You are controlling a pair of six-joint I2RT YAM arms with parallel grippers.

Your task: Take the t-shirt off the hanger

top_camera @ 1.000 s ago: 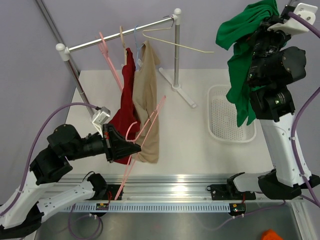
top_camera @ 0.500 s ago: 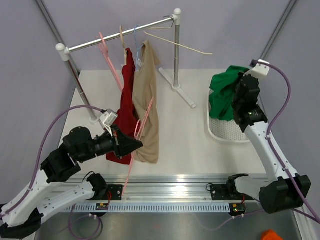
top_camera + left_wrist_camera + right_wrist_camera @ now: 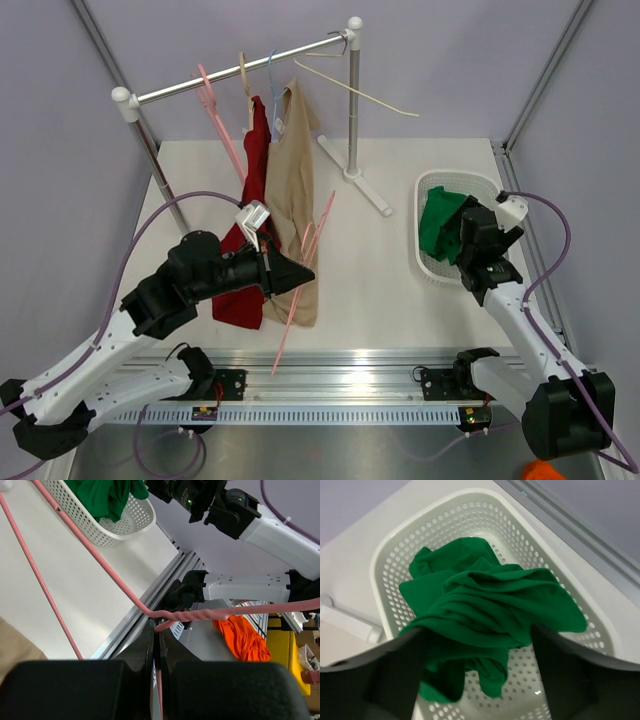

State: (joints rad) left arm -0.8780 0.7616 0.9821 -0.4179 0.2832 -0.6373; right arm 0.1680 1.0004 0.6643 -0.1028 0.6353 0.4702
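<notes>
The green t-shirt [image 3: 438, 222] lies crumpled in the white basket [image 3: 428, 272] at the right. My right gripper [image 3: 468, 238] hangs just over it, open. In the right wrist view the t-shirt [image 3: 485, 605] bulges between the wide-apart fingers [image 3: 570, 675], which do not pinch it. A bare pink hanger [image 3: 318, 225] is held by my left gripper [image 3: 298, 270], in front of the hanging clothes. In the left wrist view the jaws [image 3: 157, 630] are shut on the hanger's twisted neck [image 3: 200, 614], its arms [image 3: 100, 570] stretching away.
A clothes rail [image 3: 240, 72] at the back carries a red shirt [image 3: 255, 170], a beige shirt [image 3: 293, 200] and spare hangers. Its right post [image 3: 353, 100] stands left of the basket. An orange cloth [image 3: 240, 635] lies below the table's near edge.
The right arm came down from high up to the basket, and its jaws opened, leaving the green t-shirt there. The left arm carried the pink hanger right and further over the table.
</notes>
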